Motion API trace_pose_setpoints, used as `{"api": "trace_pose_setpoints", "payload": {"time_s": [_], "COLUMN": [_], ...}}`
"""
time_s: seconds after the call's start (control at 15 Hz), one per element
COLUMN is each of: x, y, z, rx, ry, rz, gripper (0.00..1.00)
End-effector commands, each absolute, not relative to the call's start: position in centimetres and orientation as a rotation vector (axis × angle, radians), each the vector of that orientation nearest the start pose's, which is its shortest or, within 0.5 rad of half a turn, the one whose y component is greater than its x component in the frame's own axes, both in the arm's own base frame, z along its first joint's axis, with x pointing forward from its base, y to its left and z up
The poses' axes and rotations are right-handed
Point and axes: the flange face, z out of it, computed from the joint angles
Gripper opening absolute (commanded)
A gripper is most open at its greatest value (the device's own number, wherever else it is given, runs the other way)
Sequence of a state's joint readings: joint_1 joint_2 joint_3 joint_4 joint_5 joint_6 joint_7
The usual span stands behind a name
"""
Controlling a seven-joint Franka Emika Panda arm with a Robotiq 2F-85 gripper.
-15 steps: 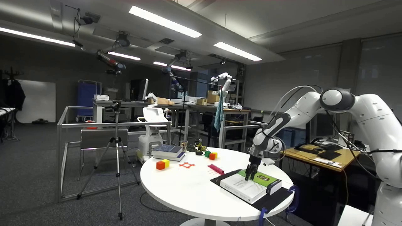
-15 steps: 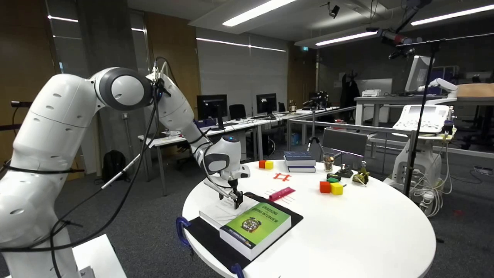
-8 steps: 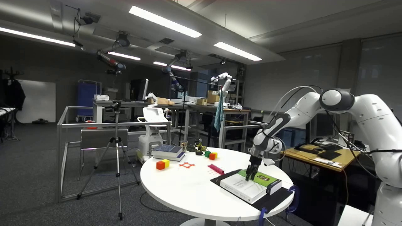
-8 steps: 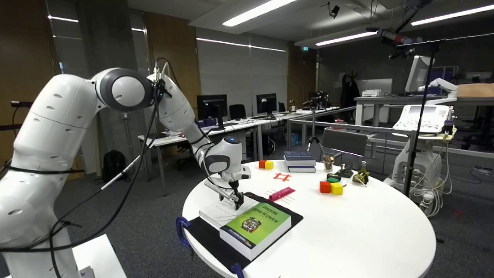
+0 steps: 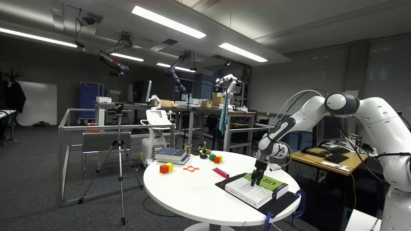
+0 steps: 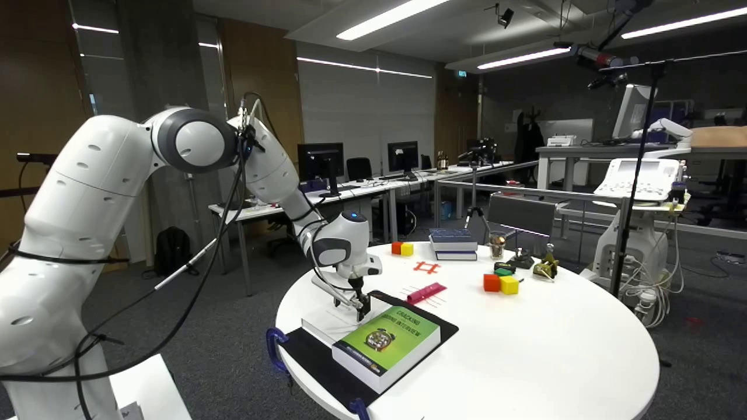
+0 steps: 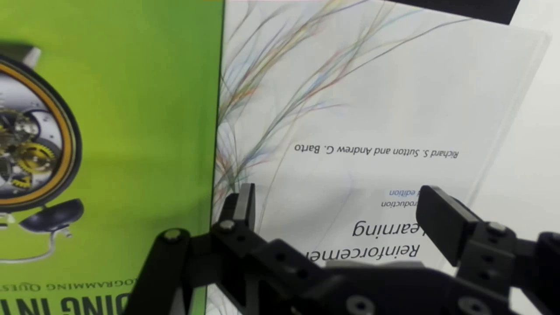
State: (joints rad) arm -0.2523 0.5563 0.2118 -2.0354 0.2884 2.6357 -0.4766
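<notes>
i've got the gripper [image 7: 339, 208] spread wide in the wrist view's lower half, over the white book [image 7: 363, 118] right of center, the green book [image 7: 144, 144] along the left side.

The bent arm [image 6: 199, 143] points its hand [image 7: 341, 210] downward, fingers [image 7: 442, 225] spread wide apart.

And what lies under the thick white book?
A flat black mat on the round white table shows past both ends of the white book; whatever is directly beneath is covered.
</notes>
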Motion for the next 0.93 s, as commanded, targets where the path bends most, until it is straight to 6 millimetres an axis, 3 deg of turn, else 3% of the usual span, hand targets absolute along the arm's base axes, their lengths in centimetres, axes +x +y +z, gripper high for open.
{"api": "trace_pose_setpoints", "payload": {"time_s": [0.0, 0.87], "x": [60.9, 61.0], "y": [-4.4, -6.1], "z": [17.6, 17.2], "rx": [-2.875, -2.892], "ry": [-0.207, -0.18], "rz": [-0.193, -0.176], "gripper": [1.0, 1.0]}}
